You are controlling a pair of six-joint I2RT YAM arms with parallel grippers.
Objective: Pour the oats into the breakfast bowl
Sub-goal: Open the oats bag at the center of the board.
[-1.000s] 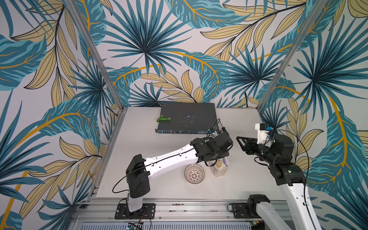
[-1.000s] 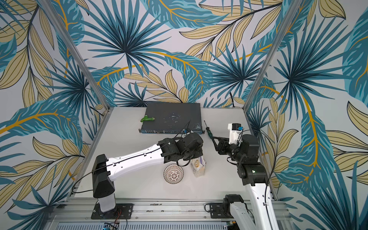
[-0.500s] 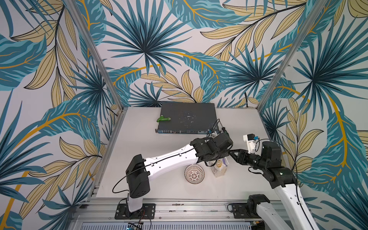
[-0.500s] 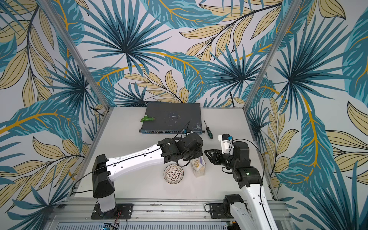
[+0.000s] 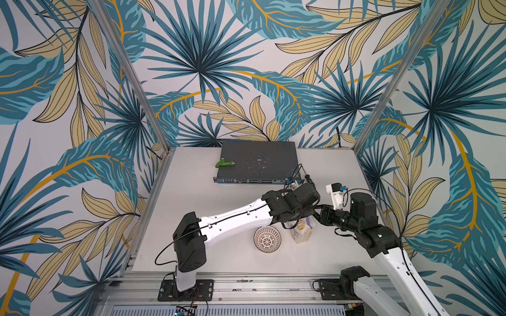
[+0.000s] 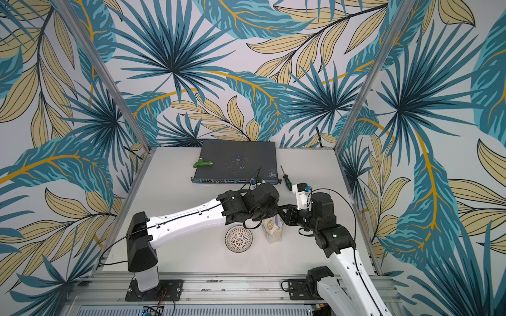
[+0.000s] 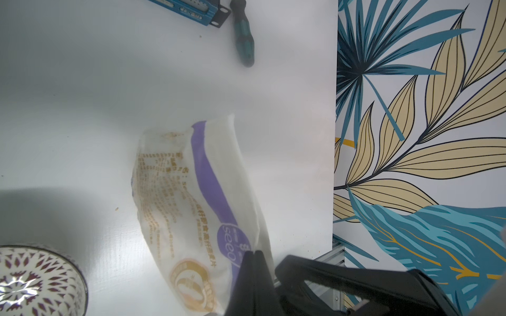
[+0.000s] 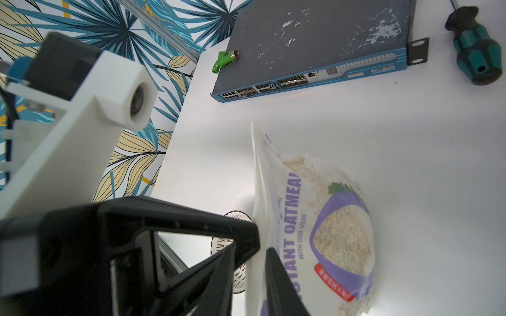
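Small clear plastic oats pouch (image 5: pixel 302 232) w/ purple-and-white label stands upright on the white table (image 5: pixel 191 197), near-centre, just right of the small round white bowl (image 5: pixel 267 238) w/ dark lattice pattern, not touching it. Left gripper (image 7: pixel 254 255) is clenched on the pouch's top edge; right gripper (image 8: pixel 251 249) comes in from the right w/ jaws either side of that edge, narrow gap btwn them, can't tell if it grips

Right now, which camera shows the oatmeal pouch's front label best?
The right wrist view: the oatmeal pouch is close, front lettering readable. The left wrist view shows only its back; both top views show it tiny, lettering unreadable.
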